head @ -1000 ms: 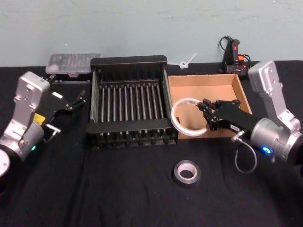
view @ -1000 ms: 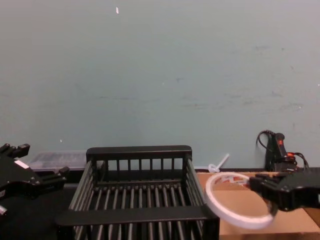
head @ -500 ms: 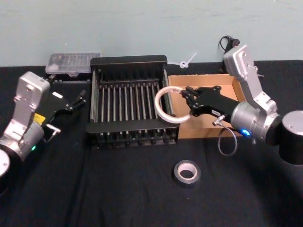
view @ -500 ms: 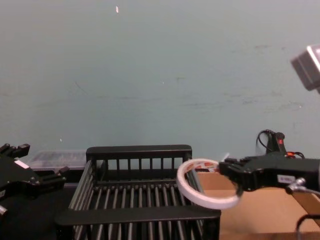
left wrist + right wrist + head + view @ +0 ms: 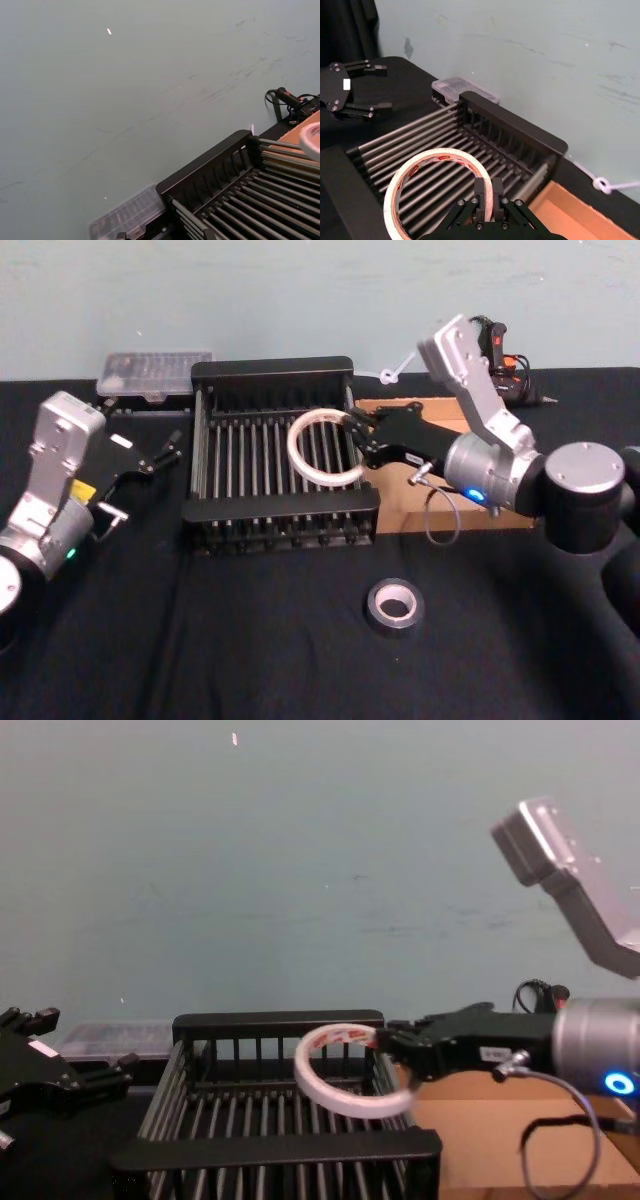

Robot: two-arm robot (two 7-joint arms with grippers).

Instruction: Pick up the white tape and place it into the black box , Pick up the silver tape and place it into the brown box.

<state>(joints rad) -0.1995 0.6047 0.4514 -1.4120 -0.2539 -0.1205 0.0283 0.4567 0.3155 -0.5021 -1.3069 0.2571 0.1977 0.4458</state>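
The white tape (image 5: pixel 293 455) hangs above the right half of the black box (image 5: pixel 272 368), tilted, with my right gripper (image 5: pixel 357 445) shut on its right side. In the right wrist view the white tape (image 5: pixel 437 155) shows red print inside, and the gripper (image 5: pixel 487 192) pinches its band over the crate's bars (image 5: pixel 420 145). From the chest view the white tape (image 5: pixel 345 1107) floats above the box rim (image 5: pixel 278 1020). The silver tape (image 5: pixel 394 605) lies flat on the black cloth in front. The brown box (image 5: pixel 455 521) sits right of the crate, partly hidden by my arm. My left gripper (image 5: pixel 165 452) rests open at the left.
A clear plastic case (image 5: pixel 155 375) lies behind the crate's left corner. A black and red tool (image 5: pixel 495 355) and a white zip tie (image 5: pixel 393 370) lie at the back right. Black cloth covers the table, and a pale wall rises close behind.
My right gripper has carried the white tape leftward, from over the brown box to over the black box. The left arm and silver tape stayed still.
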